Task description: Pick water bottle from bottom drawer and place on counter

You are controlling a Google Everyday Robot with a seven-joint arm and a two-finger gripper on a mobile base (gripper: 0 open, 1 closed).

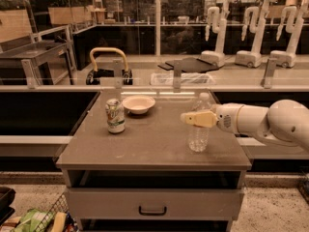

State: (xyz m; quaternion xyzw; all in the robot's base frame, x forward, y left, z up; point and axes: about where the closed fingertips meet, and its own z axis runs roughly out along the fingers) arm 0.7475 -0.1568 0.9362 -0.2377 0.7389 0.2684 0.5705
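Observation:
The water bottle (198, 132) is small, clear and ribbed, and stands upright on the right half of the grey-brown counter (149, 146). My gripper (193, 119) reaches in from the right on a white arm (260, 121). It sits at the bottle's upper part, with its pale end across the front of the bottle. The bottle's base rests on the counter top.
A green-and-white drink can (115, 115) and a pale bowl (138, 104) stand on the counter's left and back. The cabinet's lower drawer (152, 204) is closed. A dark metal side table (34, 52) is at the far left. A basket of items (41, 221) is on the floor at the lower left.

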